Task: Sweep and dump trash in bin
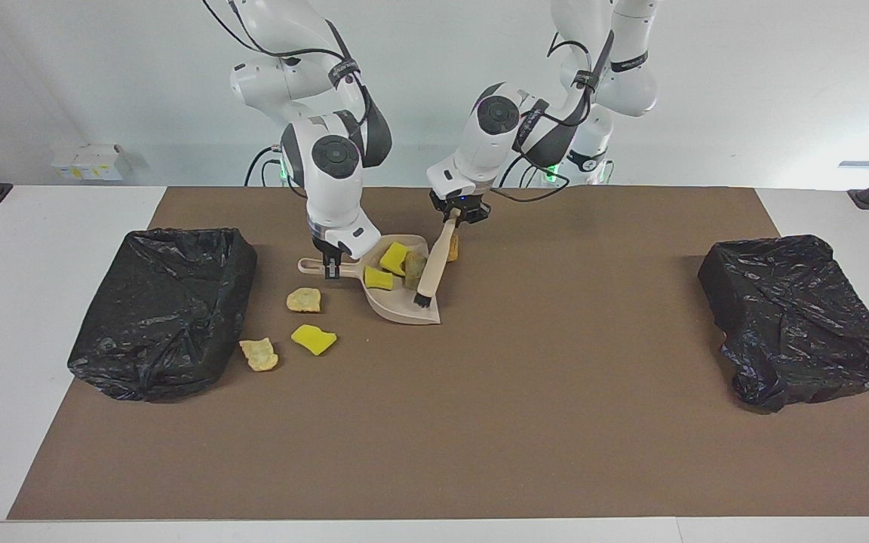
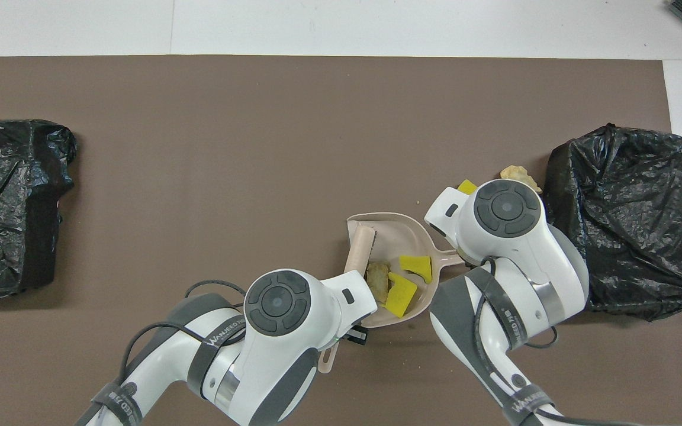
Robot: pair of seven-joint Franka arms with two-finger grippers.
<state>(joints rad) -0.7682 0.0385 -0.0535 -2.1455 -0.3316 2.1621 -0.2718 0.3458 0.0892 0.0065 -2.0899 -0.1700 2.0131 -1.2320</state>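
Bins first: two black-bagged bins sit on the brown mat [image 1: 480, 452], one [image 1: 163, 309] toward the right arm's end, the other [image 1: 796, 317] toward the left arm's end. Dustpan [image 1: 397, 290] lies mid-table, handle pointing at the right arm's bin, mouth facing the left arm's end. Right gripper [image 1: 331, 265] is clamped on the pan handle and pins the pan flat. Left gripper [image 1: 459, 215] is closed on the top of the brush [image 1: 432, 265]; brush axis slants down from the gripper, away from the robots, with the bristles on the pan floor near its lip. Trash [image 1: 397, 265] splits into groups. Three scraps lie in the pan, two yellow and one tan, bunched between brush and rear wall. One brown chunk [image 1: 452, 246] sits on the mat just outside the pan, nearer the robots, mostly hidden by the brush. Three more lie loose between pan and right arm's bin: a tan scrap [image 1: 304, 300] beside the handle, a yellow scrap [image 1: 313, 339] and a tan scrap [image 1: 259, 354] by the bin. Key relation, as a judgement: these three lie on the handle side, away from the pan mouth, so the pan needs turning or moving before the brush can drive them in. Right arm is the closer one; its bin is the nearer dump.
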